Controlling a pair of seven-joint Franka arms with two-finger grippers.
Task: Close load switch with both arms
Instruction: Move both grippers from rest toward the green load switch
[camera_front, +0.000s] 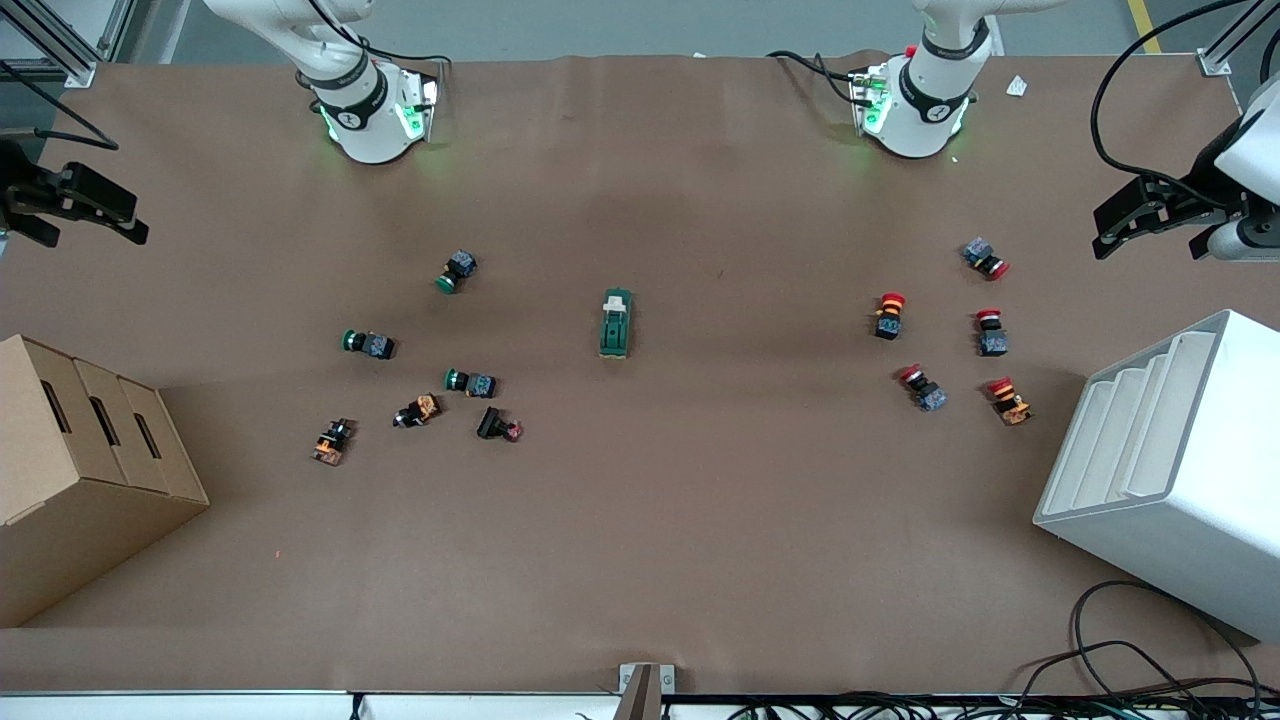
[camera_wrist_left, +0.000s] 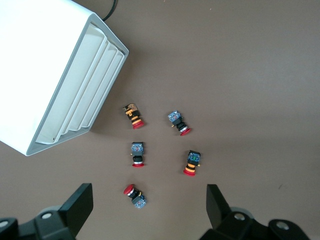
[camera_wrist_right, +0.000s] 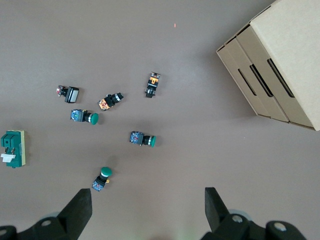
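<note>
The load switch (camera_front: 615, 323), a dark-green block with a cream lever piece, lies alone at the middle of the brown table; it also shows in the right wrist view (camera_wrist_right: 12, 148). My right gripper (camera_front: 100, 215) is open and empty, raised over the table's edge at the right arm's end, above the green-capped buttons (camera_wrist_right: 143, 139). My left gripper (camera_front: 1110, 232) is open and empty, raised over the left arm's end, above the red-capped buttons (camera_wrist_left: 135, 195). Both grippers are well away from the switch. In the wrist views the left gripper (camera_wrist_left: 148, 207) and the right gripper (camera_wrist_right: 147, 210) hold nothing.
Green-capped buttons (camera_front: 457, 270) and orange and black parts (camera_front: 418, 410) are scattered toward the right arm's end. Several red-capped buttons (camera_front: 889, 315) lie toward the left arm's end. A cardboard box (camera_front: 90, 470) and a white stepped bin (camera_front: 1170, 470) stand at the two ends.
</note>
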